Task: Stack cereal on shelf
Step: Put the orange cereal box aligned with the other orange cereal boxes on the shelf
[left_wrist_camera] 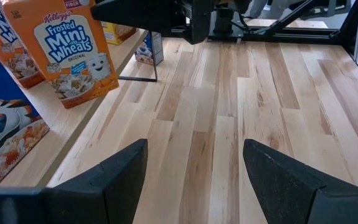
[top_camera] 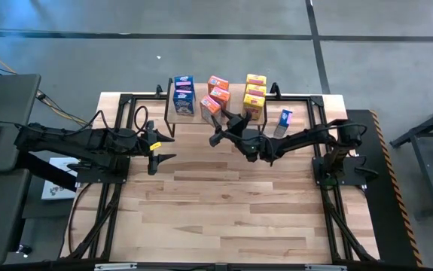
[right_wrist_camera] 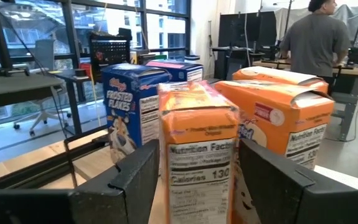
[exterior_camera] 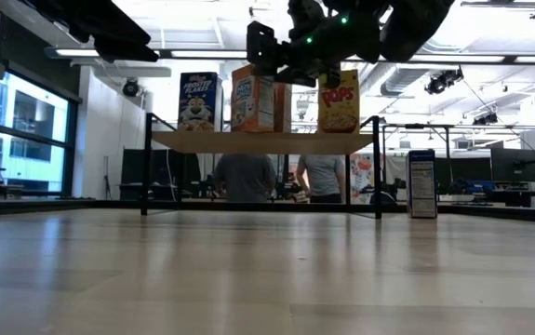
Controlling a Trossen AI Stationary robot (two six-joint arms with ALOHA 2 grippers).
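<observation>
Low wood-topped shelf [top_camera: 230, 119] with black wire legs standing at the far edge of the table [top_camera: 224, 211], cereal boxes on it in three groups. Blue Frosted Flakes boxes [top_camera: 184, 95] at the shelf's left end, two visible from above. Orange Frosted Mini-Wheats boxes [top_camera: 218, 89] in the middle, yellow Pops boxes [top_camera: 254, 95] at the right end. Another orange Mini-Wheats box [right_wrist_camera: 198, 155] just in front of the open fingers [right_wrist_camera: 119, 180] of the right gripper [top_camera: 218, 119], nutrition label facing the wrist camera; box upright at the shelf's near edge, just in front of the other orange boxes, and seemingly at shelf-top level, though contact with the plank cannot be told. One more blue box [top_camera: 284, 122] upright on the table to the right of the shelf, apart from it. Left gripper [top_camera: 160, 150] hovering over the table near the shelf's left end, fingers spread wide with nothing between them. Two people [exterior_camera: 276, 177] in the room beyond the table, seen through the shelf legs in the low view.
</observation>
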